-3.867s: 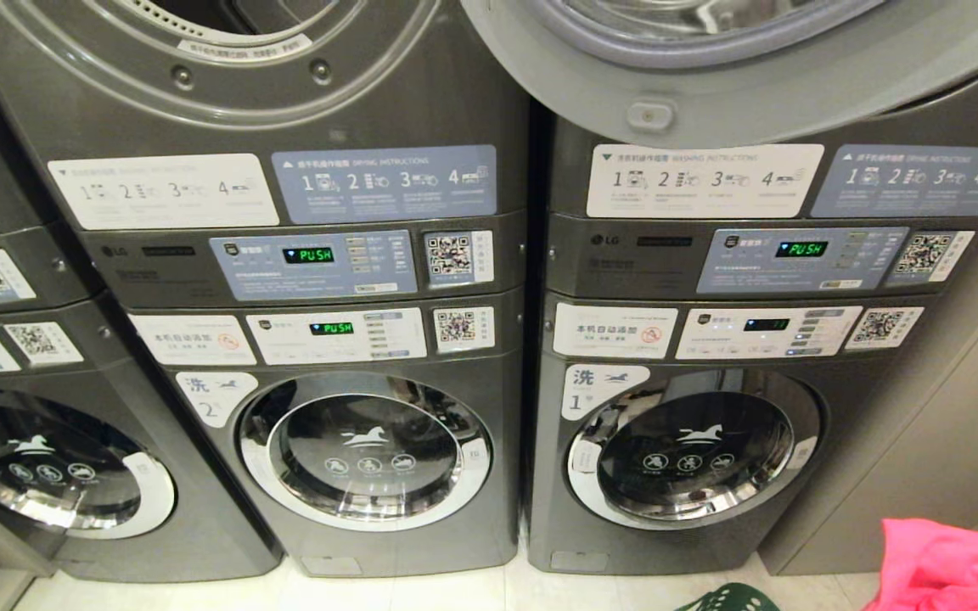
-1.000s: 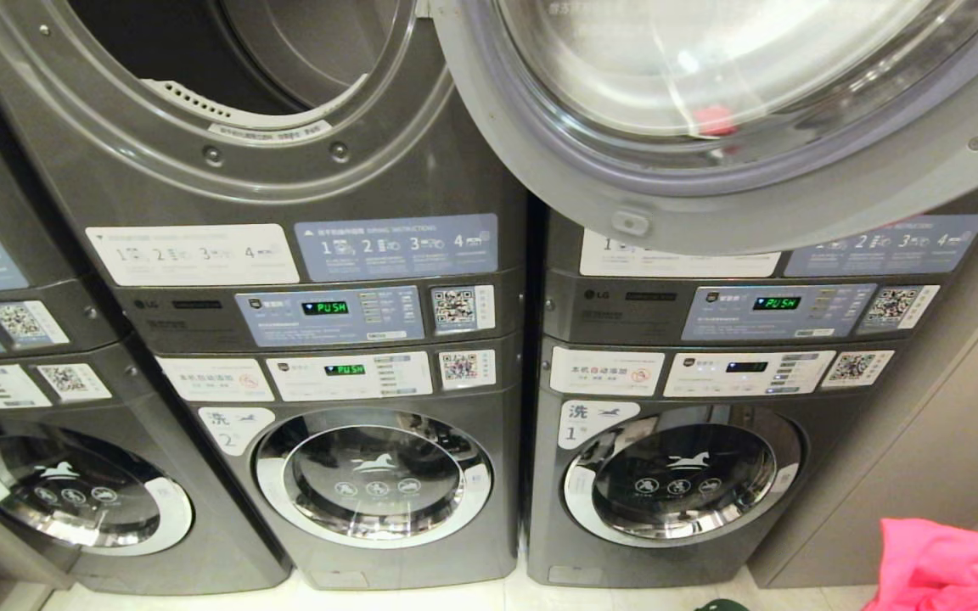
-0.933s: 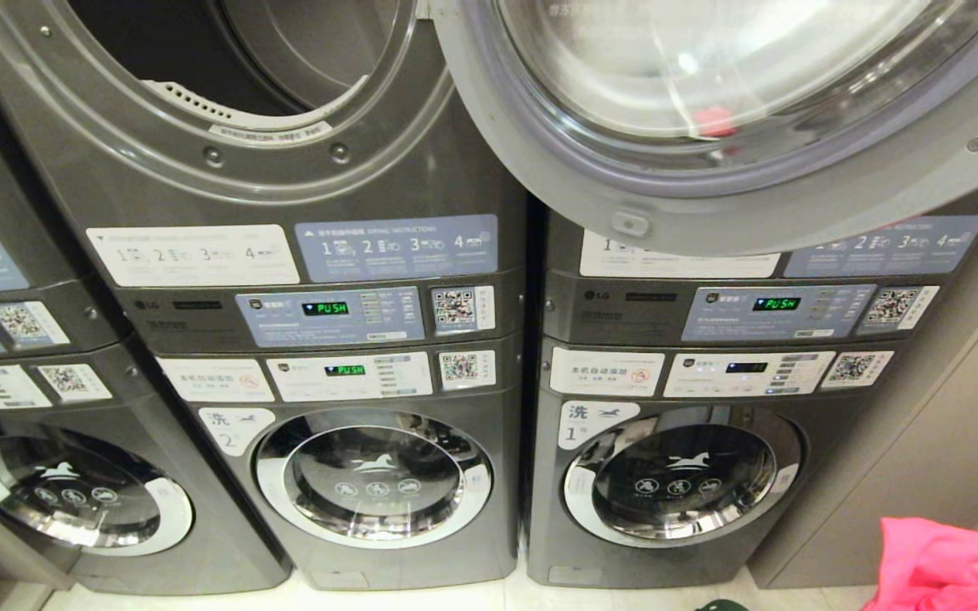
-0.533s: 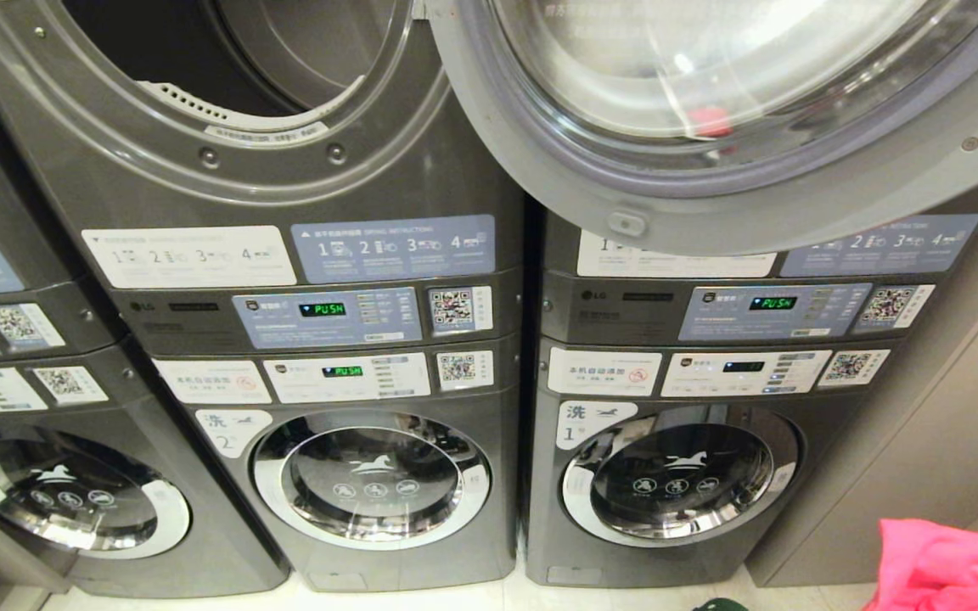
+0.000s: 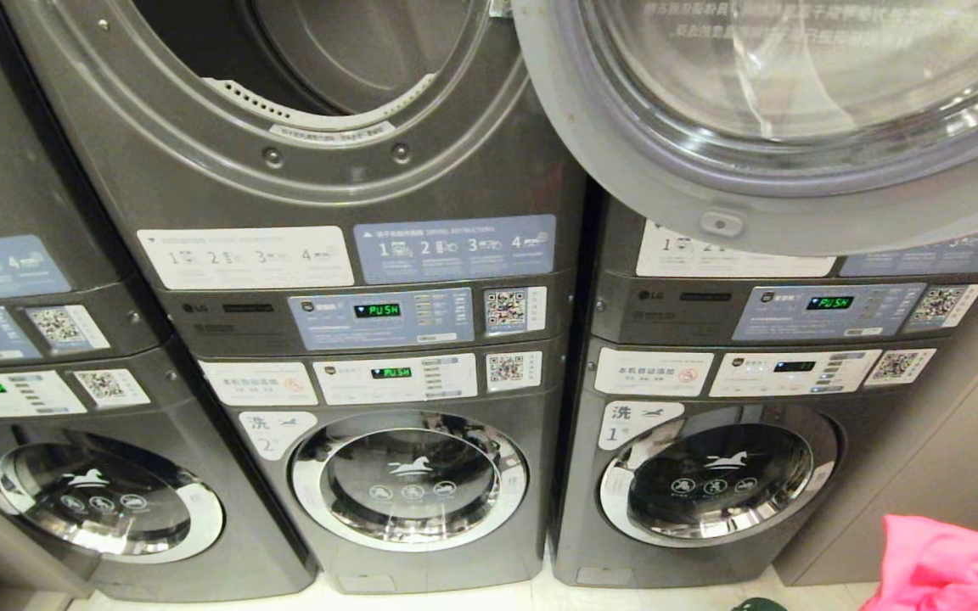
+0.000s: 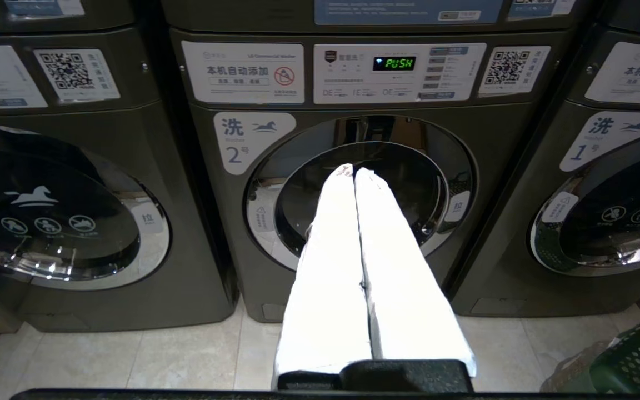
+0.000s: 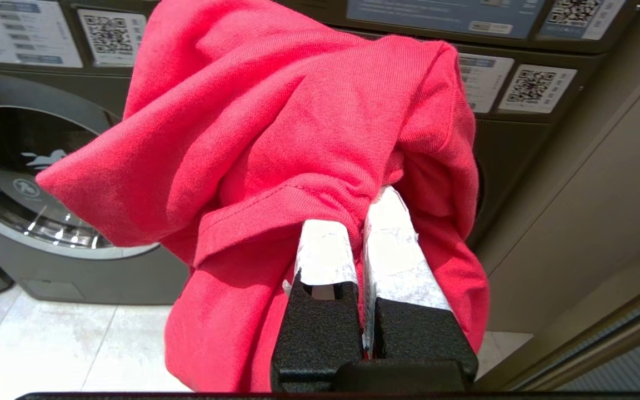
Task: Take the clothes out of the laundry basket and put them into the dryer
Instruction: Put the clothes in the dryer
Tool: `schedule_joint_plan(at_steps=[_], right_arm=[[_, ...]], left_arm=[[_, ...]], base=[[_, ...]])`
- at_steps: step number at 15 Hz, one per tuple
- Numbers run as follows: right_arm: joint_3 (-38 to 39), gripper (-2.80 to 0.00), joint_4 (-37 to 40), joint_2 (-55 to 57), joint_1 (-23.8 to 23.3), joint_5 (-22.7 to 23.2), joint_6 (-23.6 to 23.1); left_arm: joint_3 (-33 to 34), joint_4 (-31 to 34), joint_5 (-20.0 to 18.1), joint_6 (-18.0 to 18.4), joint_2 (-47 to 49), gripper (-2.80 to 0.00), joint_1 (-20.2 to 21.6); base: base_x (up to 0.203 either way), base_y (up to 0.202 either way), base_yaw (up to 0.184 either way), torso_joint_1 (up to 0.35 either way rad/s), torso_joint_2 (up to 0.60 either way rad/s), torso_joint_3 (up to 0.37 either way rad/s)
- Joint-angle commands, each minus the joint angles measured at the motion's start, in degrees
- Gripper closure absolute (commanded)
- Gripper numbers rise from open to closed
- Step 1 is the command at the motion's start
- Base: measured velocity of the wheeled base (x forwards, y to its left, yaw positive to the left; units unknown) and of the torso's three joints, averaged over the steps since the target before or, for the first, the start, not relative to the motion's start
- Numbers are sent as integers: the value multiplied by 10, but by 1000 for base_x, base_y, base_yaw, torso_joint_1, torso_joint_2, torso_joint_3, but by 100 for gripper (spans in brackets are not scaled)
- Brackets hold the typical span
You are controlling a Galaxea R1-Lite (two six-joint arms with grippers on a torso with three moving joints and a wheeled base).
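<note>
Row of grey front-loading washers beneath lit control panels.
Three closed round doors across the lower half of the head view: left washer door (image 5: pixel 94 501), centre washer door (image 5: pixel 408 479), right washer door (image 5: pixel 718 475), with tags "2" and "1" beside the latter two. Just above the centre one, green PUSH display (image 5: pixel 391 372) and QR sticker (image 5: pixel 513 367). Pale floor tiles (image 5: pixel 455 598) along the bottom edge; beige wall (image 5: pixel 947 441) at lower right.

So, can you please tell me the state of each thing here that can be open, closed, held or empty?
upper dryer: open, drum looks empty.
dryer door: swung open to the right.
washer 2 door: closed.
washer 1 door: closed.
clothes: red bundle, held up off the floor.
right hand: shut on the clothes.
left hand: shut, empty.
laundry basket: on the floor, contents hidden.
</note>
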State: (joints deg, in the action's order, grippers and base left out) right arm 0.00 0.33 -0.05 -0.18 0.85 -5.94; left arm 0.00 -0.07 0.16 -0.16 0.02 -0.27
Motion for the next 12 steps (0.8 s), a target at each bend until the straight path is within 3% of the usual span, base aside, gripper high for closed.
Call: schedule_joint_plan(at_steps=[1,12], right_arm=[[0,0,0,0,0,1,0],[0,0,0,0,0,1,-1]], left_arm=[[0,0,0,0,0,0,0],[0,0,0,0,0,0,0]], base=[[0,190,-2,2,2,2],[0,196,-2,1,2,2]])
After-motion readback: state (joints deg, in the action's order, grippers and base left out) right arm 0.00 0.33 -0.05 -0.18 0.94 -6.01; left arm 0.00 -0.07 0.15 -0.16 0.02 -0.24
